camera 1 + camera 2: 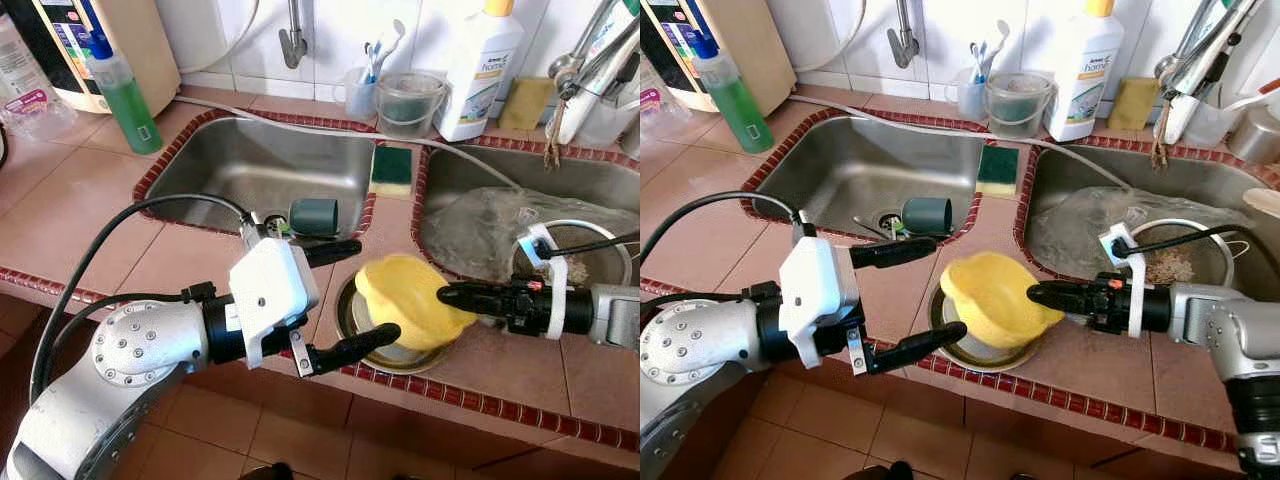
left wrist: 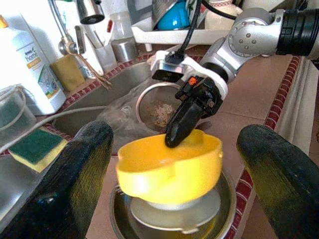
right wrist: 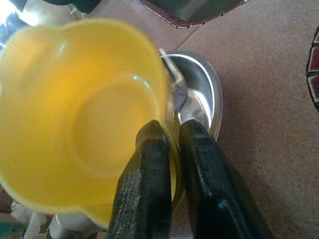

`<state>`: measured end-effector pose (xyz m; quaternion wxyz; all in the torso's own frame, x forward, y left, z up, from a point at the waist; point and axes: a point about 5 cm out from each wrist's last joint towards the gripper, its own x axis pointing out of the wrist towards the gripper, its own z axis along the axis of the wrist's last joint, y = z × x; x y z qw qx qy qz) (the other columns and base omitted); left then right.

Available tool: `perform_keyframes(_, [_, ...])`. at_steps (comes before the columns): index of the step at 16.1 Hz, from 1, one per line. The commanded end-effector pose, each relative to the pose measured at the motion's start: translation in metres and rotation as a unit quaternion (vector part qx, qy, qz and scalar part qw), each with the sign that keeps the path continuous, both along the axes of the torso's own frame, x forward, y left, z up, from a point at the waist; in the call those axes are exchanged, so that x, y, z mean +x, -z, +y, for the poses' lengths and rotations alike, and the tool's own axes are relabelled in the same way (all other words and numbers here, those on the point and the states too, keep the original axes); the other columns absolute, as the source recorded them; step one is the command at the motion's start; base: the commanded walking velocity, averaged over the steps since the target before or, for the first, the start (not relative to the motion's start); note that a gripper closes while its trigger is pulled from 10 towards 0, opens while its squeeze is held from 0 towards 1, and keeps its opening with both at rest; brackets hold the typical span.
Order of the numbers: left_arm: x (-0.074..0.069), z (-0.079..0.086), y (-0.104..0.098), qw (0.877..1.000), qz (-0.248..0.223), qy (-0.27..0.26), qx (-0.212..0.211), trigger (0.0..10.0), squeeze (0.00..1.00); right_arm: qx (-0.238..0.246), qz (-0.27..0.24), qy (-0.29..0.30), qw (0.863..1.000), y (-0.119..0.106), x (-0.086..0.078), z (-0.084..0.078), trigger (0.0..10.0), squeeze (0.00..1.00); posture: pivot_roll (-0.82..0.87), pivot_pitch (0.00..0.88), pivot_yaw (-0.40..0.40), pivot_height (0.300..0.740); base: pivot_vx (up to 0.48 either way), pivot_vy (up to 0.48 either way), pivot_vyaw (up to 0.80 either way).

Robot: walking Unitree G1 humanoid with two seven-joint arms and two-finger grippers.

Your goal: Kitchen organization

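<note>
The right tool (image 1: 1038,293) was clamped on the rim of a yellow bowl (image 1: 992,297), one finger inside the wall and one outside, holding it tilted just above a steel bowl (image 1: 362,330) that sat on the tiled desk (image 1: 70,210) near its front edge. Something pale and round lay inside the steel bowl under the yellow one. Opposite, the left tool (image 1: 370,293) stood spread wide, its two fingers (image 1: 352,345) flanking the yellow bowl on the near and far sides without gripping it.

Just beyond the left tool, a dark green cup (image 1: 314,216) lay on its side by the drain of the left sink (image 1: 230,150). Beyond the right tool, the right sink (image 1: 1200,185) held crumpled clear plastic (image 1: 1090,220) and a metal strainer (image 1: 1180,262) with scraps. A green-and-yellow sponge (image 1: 391,171) rested on the divider between the sinks. Farthest back stood a green liquid bottle (image 1: 122,92), a cup of toothbrushes (image 1: 364,85), a small clear pail (image 1: 409,103) and a white detergent bottle (image 1: 478,70) against the tiled wall.
</note>
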<state>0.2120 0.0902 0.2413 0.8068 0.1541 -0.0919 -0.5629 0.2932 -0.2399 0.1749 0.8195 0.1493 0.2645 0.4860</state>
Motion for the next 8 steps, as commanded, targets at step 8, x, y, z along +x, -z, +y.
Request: perform_keyframes(8, [0.0001,0.0018,-0.0020,1.000,-0.003,0.001,0.004,10.0,0.00,0.023,-0.004,0.013,1.000,-0.0078,0.0054,0.0005,0.0,0.00,-0.10,0.165,0.052,0.740,0.000,0.000,0.00])
